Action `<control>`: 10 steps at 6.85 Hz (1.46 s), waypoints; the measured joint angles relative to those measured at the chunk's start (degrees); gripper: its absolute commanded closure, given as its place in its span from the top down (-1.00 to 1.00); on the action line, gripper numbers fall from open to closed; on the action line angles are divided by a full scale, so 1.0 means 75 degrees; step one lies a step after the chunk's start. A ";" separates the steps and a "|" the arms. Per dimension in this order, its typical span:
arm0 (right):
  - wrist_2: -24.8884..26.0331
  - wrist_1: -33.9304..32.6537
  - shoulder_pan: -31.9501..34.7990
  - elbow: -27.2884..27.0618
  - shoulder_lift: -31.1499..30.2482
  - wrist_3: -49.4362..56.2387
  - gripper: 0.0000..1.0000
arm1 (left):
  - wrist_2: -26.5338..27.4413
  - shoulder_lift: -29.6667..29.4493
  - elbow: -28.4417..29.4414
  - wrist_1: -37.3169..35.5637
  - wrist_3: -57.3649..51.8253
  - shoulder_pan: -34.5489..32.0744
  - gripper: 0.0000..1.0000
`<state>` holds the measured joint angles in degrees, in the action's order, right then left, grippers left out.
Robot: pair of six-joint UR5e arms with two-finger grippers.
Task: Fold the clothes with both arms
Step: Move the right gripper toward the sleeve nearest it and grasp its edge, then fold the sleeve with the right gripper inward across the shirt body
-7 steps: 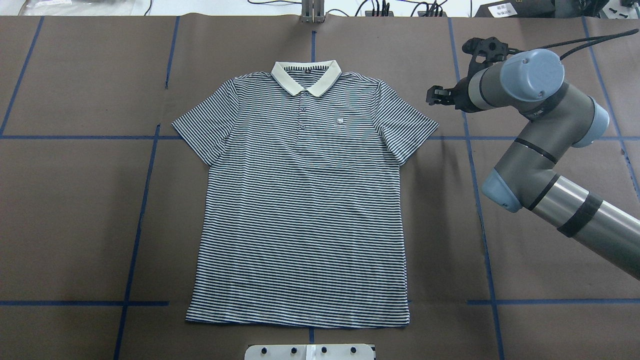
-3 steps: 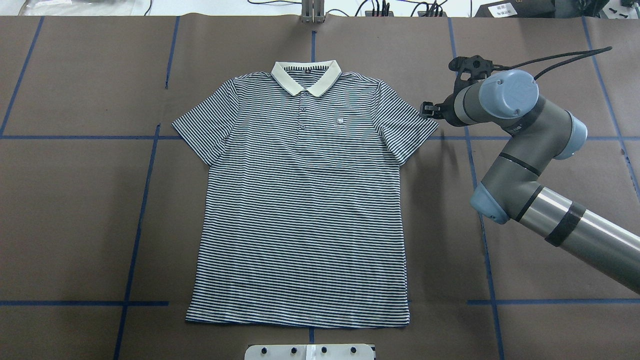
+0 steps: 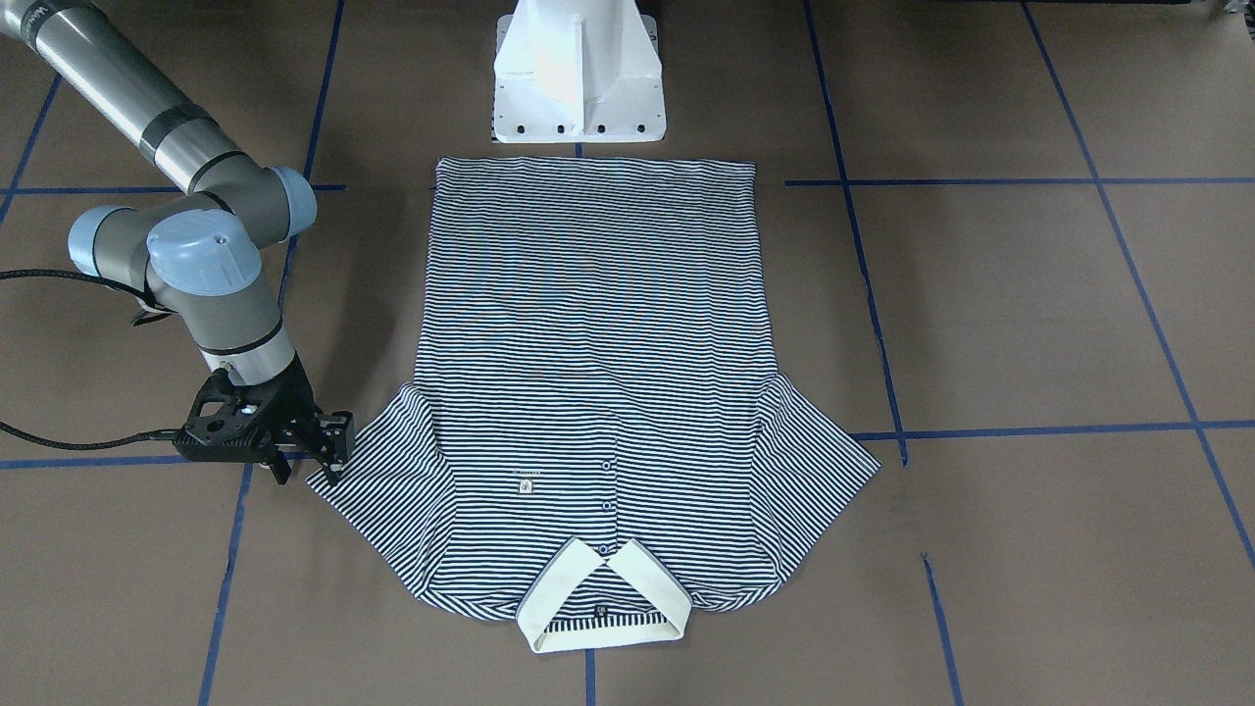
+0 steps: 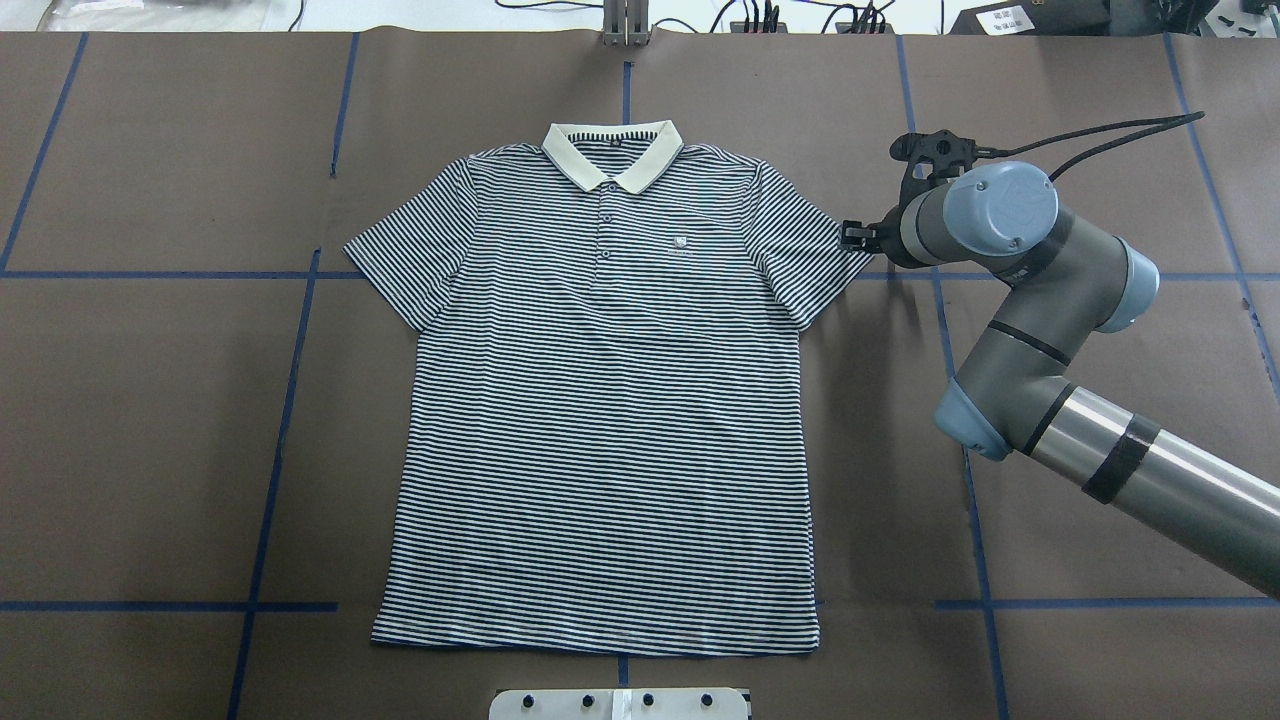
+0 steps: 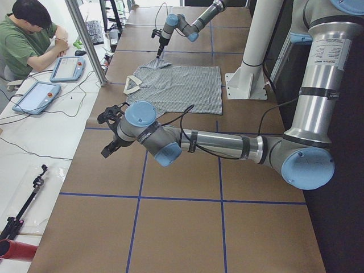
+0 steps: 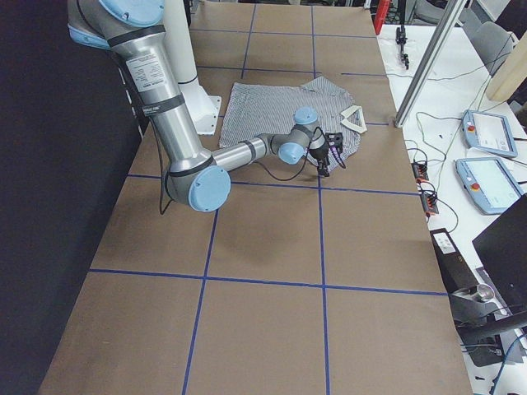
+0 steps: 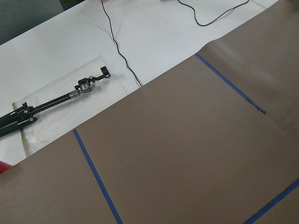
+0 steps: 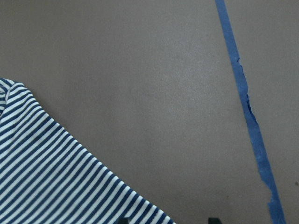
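The striped polo shirt (image 4: 600, 400) lies flat and face up on the brown table cover, cream collar (image 4: 612, 152) at the far side. It also shows in the front-facing view (image 3: 588, 324). My right gripper (image 4: 852, 237) is open and low at the tip of the shirt's right-hand sleeve (image 4: 815, 250). In the front-facing view the right gripper (image 3: 309, 461) straddles that sleeve corner. The right wrist view shows the sleeve edge (image 8: 56, 177) by the two fingertips (image 8: 124, 220). My left gripper (image 5: 109, 132) hovers over bare table well left of the shirt; I cannot tell whether it is open or shut.
The white pedestal base (image 3: 578, 88) stands at the shirt's hem side. Blue tape lines (image 4: 285, 400) cross the table cover. A seated operator (image 5: 28, 34) and tablets (image 5: 37, 96) are at the far white bench. A black tool (image 7: 56, 100) lies on the white surface.
My right arm has swung left and nearer, bringing its gripper from beside the shoulder area down to the sleeve tip. The shirt has not moved.
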<state>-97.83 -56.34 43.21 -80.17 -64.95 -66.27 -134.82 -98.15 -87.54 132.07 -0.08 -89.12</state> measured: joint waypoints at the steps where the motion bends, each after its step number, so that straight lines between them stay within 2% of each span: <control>1: 0.0009 0.0000 -0.0030 0.0017 0.0000 0.0001 0.11 | 0.0000 0.0005 0.0000 0.0002 0.0000 0.0000 1.00; 2: 0.0012 0.0000 -0.0046 0.0020 0.0000 0.0001 -0.39 | 0.0000 0.0011 0.0000 0.0003 -0.0004 0.0000 1.00; 3: 0.0013 0.0000 -0.0049 0.0024 0.0004 -0.0005 -0.99 | 0.0000 0.0021 0.0000 0.0003 -0.0012 0.0000 1.00; 7: 0.0013 -0.0031 -0.0052 0.0002 0.0151 -0.0082 -1.00 | 0.0000 0.0069 -0.0019 0.0023 -0.0038 0.0000 1.00; 10: 0.0179 -0.0965 -0.0086 -0.0082 0.1023 -0.0464 -1.00 | 0.0000 0.0076 -0.0023 0.0027 -0.0047 0.0000 1.00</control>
<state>-96.49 -63.58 42.57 -80.78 -57.28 -69.76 -134.82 -97.59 -87.71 132.28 -0.44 -89.12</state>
